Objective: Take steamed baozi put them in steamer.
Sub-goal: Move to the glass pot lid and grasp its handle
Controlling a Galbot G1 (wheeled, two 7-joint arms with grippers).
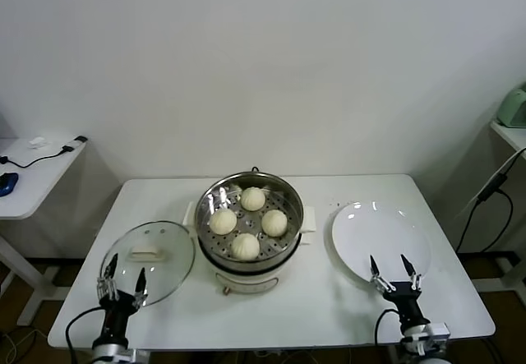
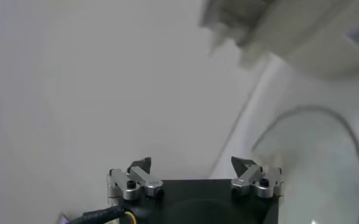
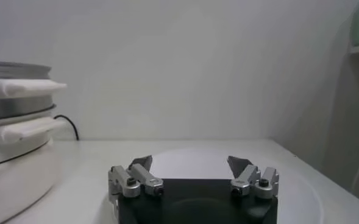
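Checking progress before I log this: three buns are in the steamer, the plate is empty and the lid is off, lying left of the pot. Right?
Not quite: the head view shows four buns on the perforated tray in the steamer, not three. The rest holds: the plate is empty, and the glass lid lies off, left of the pot.

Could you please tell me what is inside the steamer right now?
Four steamed baozi sit on the perforated tray inside the steamer, uncovered; the glass lid lies beside it. Whatever is under the tray is hidden.
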